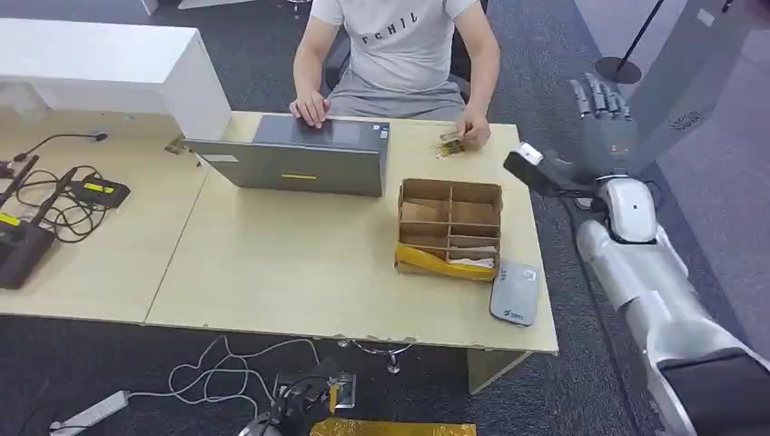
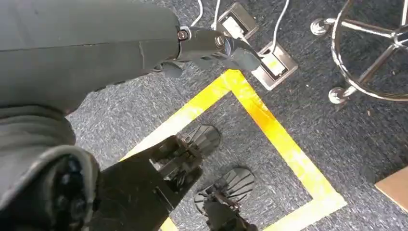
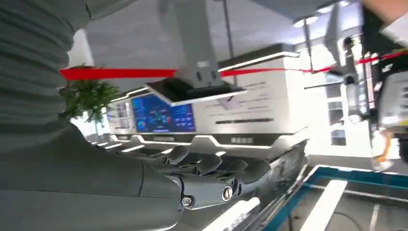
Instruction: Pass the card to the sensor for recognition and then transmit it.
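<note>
I see my left hand [image 2: 211, 48] hanging low over the carpet, fingers loosely bent with nothing in them, above a yellow tape line [image 2: 269, 125] and two floor sockets [image 2: 274, 65]. In the head view the tape [image 1: 390, 427] and a white power strip [image 1: 91, 413] lie on the floor just near the table's [image 1: 272, 272] near edge.

On the table, near right, lies a grey sensor [image 1: 514, 292]; its label is too small for me to read. Just left and beyond it sits a cardboard divider box [image 1: 449, 227] with yellow tape along its near wall. Farther left is a grey laptop [image 1: 300, 159] with a yellow sticker on its lid, writing unreadable. At the far left are black devices with tangled cables [image 1: 54, 195] and a white box [image 1: 100, 64].

My right hand [image 1: 599, 123] is raised off the table's right edge, fingers straight and upright, thumb out toward the table, holding nothing I can see.

At the far edge a person [image 1: 399, 45] sits, shirt lettering partly readable as "rCHIL". One hand rests on the laptop; the other holds the card [image 1: 449, 143] down on the table, beyond the box.
</note>
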Available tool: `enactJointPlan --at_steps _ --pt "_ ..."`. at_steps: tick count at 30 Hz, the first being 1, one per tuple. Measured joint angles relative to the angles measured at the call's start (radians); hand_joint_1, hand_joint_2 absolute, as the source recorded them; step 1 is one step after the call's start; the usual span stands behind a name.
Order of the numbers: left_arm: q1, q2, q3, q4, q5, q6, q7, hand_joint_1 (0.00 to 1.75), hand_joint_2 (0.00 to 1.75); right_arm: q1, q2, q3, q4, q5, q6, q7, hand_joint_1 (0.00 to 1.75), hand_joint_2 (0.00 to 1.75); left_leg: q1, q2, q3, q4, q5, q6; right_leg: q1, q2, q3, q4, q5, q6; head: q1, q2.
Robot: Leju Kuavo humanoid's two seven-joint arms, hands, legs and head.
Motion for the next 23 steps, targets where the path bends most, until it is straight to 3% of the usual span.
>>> enactJointPlan --at_steps 3,6,11,17,18,21,23 --pt "0.007 0.005 0.005 0.000 0.003 0.000 -0.004 0.00 0.00 -0.034 -0.085 -0.037 0.036 -0.027 -0.002 -0.029 0.00 1.75 0.000 -0.002 0.000 0.000 0.000 0.000 0.000 -0.001 0.000 0.000 0.000 0.000 0.000 0.000" --pt "0.011 0.008 0.016 0.000 0.013 0.001 -0.017 0.00 0.00 -0.052 -0.155 -0.058 0.070 -0.009 0.074 0.044 0.00 1.75 0.000 0.000 0.001 0.000 0.000 0.000 0.000 0.000 0.000 -0.001 0.000 0.000 0.000 0.000" --pt "0.030 0.016 0.034 0.002 0.021 0.003 -0.035 0.00 0.00 -0.053 -0.299 -0.101 0.150 -0.044 0.134 0.088 0.00 1.75 0.000 -0.004 0.000 0.000 0.000 0.000 0.000 -0.004 0.000 -0.001 0.000 0.000 0.000 0.000" --pt "0.036 0.025 0.055 0.003 0.033 -0.009 -0.048 0.00 0.00 0.052 -0.418 -0.192 0.223 -0.236 0.280 0.171 0.00 1.75 0.001 -0.004 0.000 0.000 -0.002 0.001 0.001 -0.004 0.001 -0.001 -0.001 0.000 0.000 0.000" --pt "0.036 0.026 0.061 0.003 0.034 -0.010 -0.049 0.00 1.75 0.080 -0.432 -0.218 0.235 -0.298 0.324 0.180 0.00 1.75 0.001 -0.003 0.000 0.000 -0.002 0.001 0.001 -0.004 0.001 -0.001 -0.001 0.000 0.000 0.000" --pt "0.041 0.030 0.073 0.003 0.040 -0.016 -0.052 0.00 1.75 0.176 -0.461 -0.310 0.258 -0.473 0.436 0.218 0.00 1.75 0.001 -0.004 0.001 0.000 -0.002 0.001 0.001 -0.005 0.001 -0.001 -0.001 0.000 0.000 0.000" --pt "0.045 0.032 0.076 0.003 0.041 -0.005 -0.052 0.00 1.75 0.273 -0.472 -0.384 0.272 -0.589 0.468 0.258 0.00 1.75 0.002 -0.006 0.001 0.000 -0.002 0.001 0.002 -0.007 0.003 -0.002 -0.002 0.000 0.000 0.000"
